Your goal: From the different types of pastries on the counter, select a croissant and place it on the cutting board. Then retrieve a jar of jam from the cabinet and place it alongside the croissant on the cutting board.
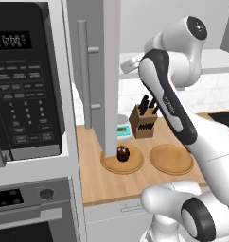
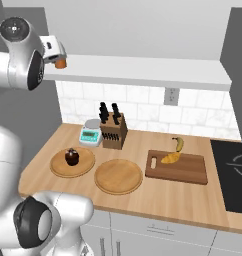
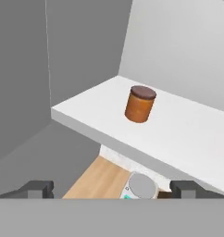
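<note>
Golden croissant (image 2: 170, 158) lies on cutting board (image 2: 177, 168); jam step in hand. Jar of jam (image 3: 140, 103) stands on cabinet shelf (image 3: 188, 134). Hand (image 3: 112, 189) wide, empty; next: advance and straddle jar.

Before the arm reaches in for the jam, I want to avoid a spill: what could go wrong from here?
The jar of jam stands alone on the cabinet shelf, ahead of the open end effector; a misaligned approach might push it back or tip it. The open cabinet door stands close beside the arm and could be clipped. A dropped jar might fall toward the scale below.
</note>
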Controlling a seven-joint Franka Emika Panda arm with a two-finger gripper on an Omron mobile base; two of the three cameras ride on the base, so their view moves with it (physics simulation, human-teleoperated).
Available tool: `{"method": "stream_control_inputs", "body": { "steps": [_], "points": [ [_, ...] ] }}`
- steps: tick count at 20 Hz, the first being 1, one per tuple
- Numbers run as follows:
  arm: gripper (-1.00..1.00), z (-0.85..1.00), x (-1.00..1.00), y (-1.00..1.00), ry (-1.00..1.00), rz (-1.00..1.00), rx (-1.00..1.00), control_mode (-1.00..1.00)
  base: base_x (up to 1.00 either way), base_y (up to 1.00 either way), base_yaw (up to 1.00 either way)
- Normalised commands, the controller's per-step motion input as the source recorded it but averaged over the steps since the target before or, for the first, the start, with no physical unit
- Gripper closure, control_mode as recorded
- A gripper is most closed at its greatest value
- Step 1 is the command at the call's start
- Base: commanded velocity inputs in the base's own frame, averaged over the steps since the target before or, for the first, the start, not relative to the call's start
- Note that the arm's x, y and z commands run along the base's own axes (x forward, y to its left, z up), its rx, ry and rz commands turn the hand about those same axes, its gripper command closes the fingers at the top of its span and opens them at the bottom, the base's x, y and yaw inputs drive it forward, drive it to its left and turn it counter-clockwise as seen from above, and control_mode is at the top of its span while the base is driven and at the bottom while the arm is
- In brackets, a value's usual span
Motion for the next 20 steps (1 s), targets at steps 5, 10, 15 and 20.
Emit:
{"method": "stream_control_inputs", "body": {
  "steps": [5, 10, 15, 20],
  "points": [
    [-1.0, 0.0, 0.36, 0.0, 0.01, 0.0, 0.02, -1.0, 0.0, 0.0, 0.0],
    [-1.0, 0.0, 0.48, 0.0, 0.04, 0.0, 0.01, -1.0, 0.0, 0.0, 0.0],
    [-1.0, 0.0, 0.28, 0.21, 0.08, 0.0, 0.0, -1.0, 0.0, 0.0, 0.0],
    [-1.0, 0.0, 0.33, 0.14, 0.04, 0.0, 0.01, -1.0, 0.0, 0.0, 0.0]
  ]
}}
